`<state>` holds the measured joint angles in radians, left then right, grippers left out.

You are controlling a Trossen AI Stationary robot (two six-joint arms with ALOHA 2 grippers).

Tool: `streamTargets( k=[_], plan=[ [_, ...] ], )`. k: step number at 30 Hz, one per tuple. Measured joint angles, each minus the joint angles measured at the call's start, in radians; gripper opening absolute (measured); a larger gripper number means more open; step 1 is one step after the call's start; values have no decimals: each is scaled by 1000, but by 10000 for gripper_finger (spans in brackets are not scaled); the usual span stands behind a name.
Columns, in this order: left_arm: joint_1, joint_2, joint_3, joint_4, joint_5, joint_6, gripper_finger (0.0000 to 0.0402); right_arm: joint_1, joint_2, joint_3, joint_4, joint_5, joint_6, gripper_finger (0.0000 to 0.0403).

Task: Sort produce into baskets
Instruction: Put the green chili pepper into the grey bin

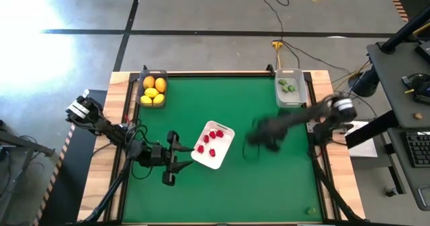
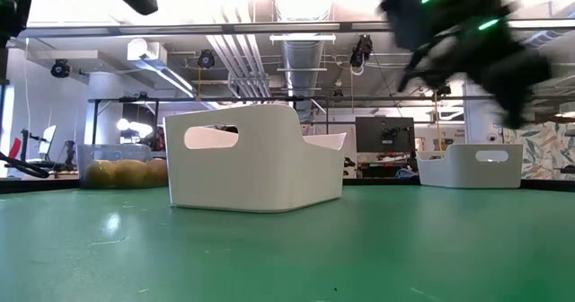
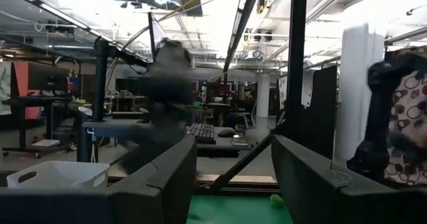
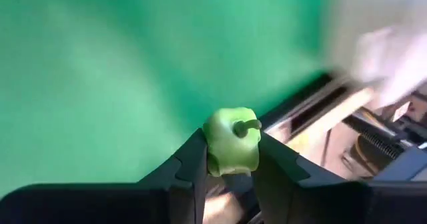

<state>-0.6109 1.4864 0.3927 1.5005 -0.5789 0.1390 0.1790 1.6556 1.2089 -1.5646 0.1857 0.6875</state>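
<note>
Right gripper (image 4: 230, 159) pinching small glossy green plastic pepper (image 4: 231, 142) with short stem, fingers pressed on its two flanks, raised over green table mat (image 1: 269, 179).

Clear pale grey plastic bin (image 1: 291, 90) with green pieces: beyond claw, toward far right corner.

White shallow rounded-square tray (image 1: 226, 148) of small red peppers (image 1: 212, 142): beside claw, toward left arm.

Left gripper (image 1: 176, 161): waits just past tray, fingers spread.

Pepper likely light, stiff, slick; rounded body could twist out. Hold across widest middle, not stem.
</note>
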Motion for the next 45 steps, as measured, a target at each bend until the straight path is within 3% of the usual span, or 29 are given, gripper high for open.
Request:
streamTargets(
  k=[4, 7, 14, 19, 26, 32, 37, 41, 45],
  plan=[
    [-1, 0, 0, -1, -10, 0, 178, -315, -145, -24, 42, 239, -8, 90],
    [-1, -1, 0, -12, -13, -1, 178, -516, -245, -39, 168, 321, -36, 90],
    [-1, -1, 0, -30, -16, 8, 178, -850, -344, -145, 522, 280, -121, 90],
    [-1, -1, 0, -36, -16, 10, 178, -972, -305, -243, 653, 280, -112, 91],
    [0, -1, 0, -37, -18, 14, 178, -1012, -236, -311, 792, 285, -112, 126],
    [0, -1, 0, -37, -18, 17, 178, -1025, -229, -302, 786, 286, -113, 189],
    [0, -1, 0, -37, -18, 12, 178, -996, -267, -224, 733, 234, -116, 199],
    [0, -1, 0, -37, -18, 19, 178, -885, -331, -125, 588, 117, -106, 182],
    [0, -1, 0, -37, -18, 36, 178, -627, -406, -84, 456, -52, 37, 168]
  ],
)
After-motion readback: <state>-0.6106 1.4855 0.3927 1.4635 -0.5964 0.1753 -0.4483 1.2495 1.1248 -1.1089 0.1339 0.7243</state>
